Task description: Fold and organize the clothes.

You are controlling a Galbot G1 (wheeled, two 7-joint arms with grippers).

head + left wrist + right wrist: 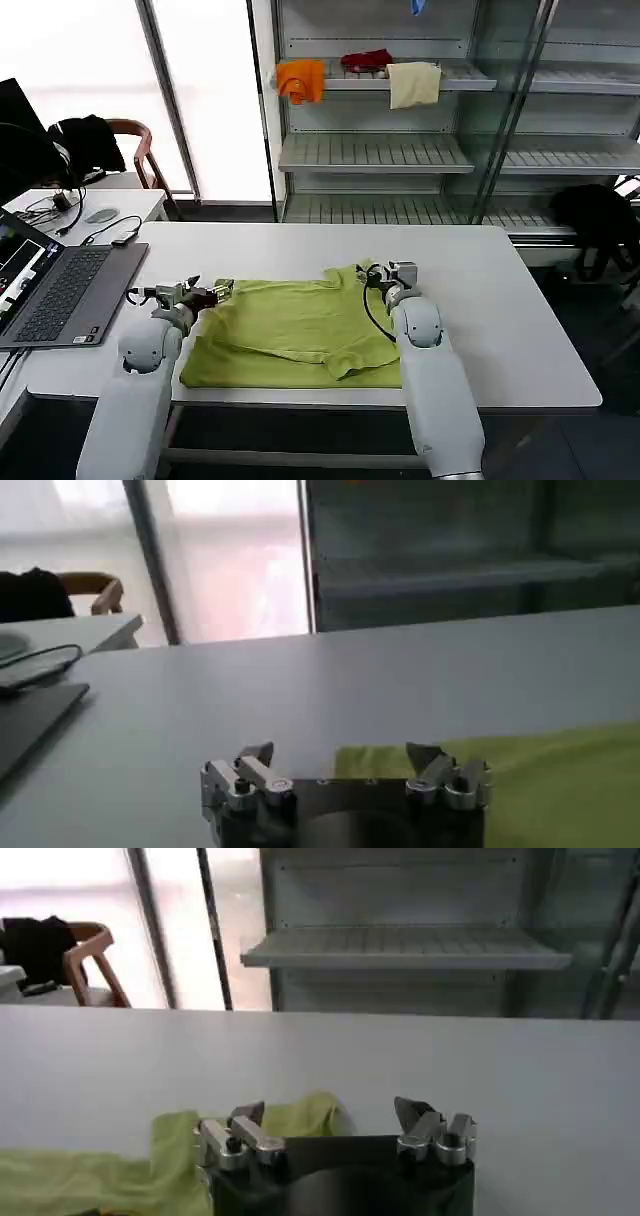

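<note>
Lime-green, the T-shirt (300, 335) lies spread on the near half of the white table (500, 300) in my head view, its near edge at the table's front edge. My left gripper (222, 289) sits at the shirt's far-left corner, just at the cloth's edge. My right gripper (400, 272) sits at the far-right corner, beside a raised bump of fabric. A laptop (55, 290) lies on the table well to the left of the shirt. Each pair of fingers is spread wide.

In my left wrist view, the left gripper (340, 755) stands wide open, its fingers (255, 755) well apart and holding nothing. The T-shirt (540, 780) lies flat on the table (350, 680), its corner reaching into the gap between the fingers, with the rest of the cloth running off past one of them.

In my right wrist view, the right gripper (330, 1113) is likewise wide open and empty. The T-shirt (120, 1168) shows a rumpled, raised edge between the fingers (415, 1113) and around one of them, then trails off along the table (400, 1048) past it. The other finger stands over bare tabletop.
</note>
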